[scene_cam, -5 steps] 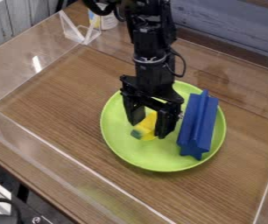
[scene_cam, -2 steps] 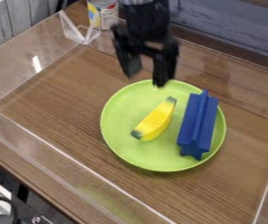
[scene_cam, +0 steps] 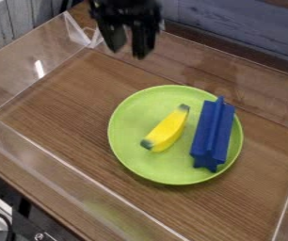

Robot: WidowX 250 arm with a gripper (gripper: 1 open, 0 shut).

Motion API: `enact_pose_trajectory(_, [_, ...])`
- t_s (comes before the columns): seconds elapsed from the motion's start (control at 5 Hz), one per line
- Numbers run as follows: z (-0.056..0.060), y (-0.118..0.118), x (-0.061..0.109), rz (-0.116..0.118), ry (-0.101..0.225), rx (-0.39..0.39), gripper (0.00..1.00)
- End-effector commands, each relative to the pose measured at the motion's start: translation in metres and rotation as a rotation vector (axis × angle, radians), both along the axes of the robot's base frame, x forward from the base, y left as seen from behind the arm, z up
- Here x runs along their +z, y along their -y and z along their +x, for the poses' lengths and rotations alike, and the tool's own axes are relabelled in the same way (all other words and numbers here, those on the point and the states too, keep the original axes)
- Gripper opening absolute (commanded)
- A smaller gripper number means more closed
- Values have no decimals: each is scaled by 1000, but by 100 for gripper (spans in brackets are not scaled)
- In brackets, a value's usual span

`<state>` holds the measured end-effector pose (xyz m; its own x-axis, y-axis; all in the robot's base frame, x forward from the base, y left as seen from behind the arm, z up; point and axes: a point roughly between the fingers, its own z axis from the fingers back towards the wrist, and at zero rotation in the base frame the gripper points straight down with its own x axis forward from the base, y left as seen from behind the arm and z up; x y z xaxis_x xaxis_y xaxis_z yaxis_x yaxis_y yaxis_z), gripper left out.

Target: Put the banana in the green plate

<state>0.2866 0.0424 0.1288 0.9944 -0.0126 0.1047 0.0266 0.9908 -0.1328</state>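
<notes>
End effector [scene_cam: 128,41] up and away! It has pulled back from over the plate to the far side of the surface [scene_cam: 65,102], blurred with motion, its fingers standing apart and nothing visible between them. Released, then, and it's carrying nothing off with it. A second ago those dark fingers were right down around the banana, hiding much of it; now the view is wide open.

And there's the banana [scene_cam: 168,129], lying within the rim of the green plate [scene_cam: 129,160], on its left half as the camera sees it, slanting, with one dark tip towards the near side. It's sitting just as it did in the previous picture, after the fingers rose clear, so the retreat doesn't seem to have dragged it along. Just beside it, the blue ridged block [scene_cam: 214,136] keeps its place on the plate too, reaching towards the far rim.

What does that mean for the task? Looks like the job is done! The banana is where it was asked to be, well inside the edge, and the end effector is well apart from it. No further placing seems called for; the sensible move now is simply to stay clear and leave the plate undisturbed.
</notes>
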Motion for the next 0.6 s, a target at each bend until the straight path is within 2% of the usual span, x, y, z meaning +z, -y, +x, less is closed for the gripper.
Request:
enact_pose_trajectory(0.0, [0,11,-6,11,15,-30,100])
enact_pose_trajectory(0.2, [3,16,-25,14,-9,-48,0])
enact_pose_trajectory(0.4, [6,21,-44,20,-22,-59,0])
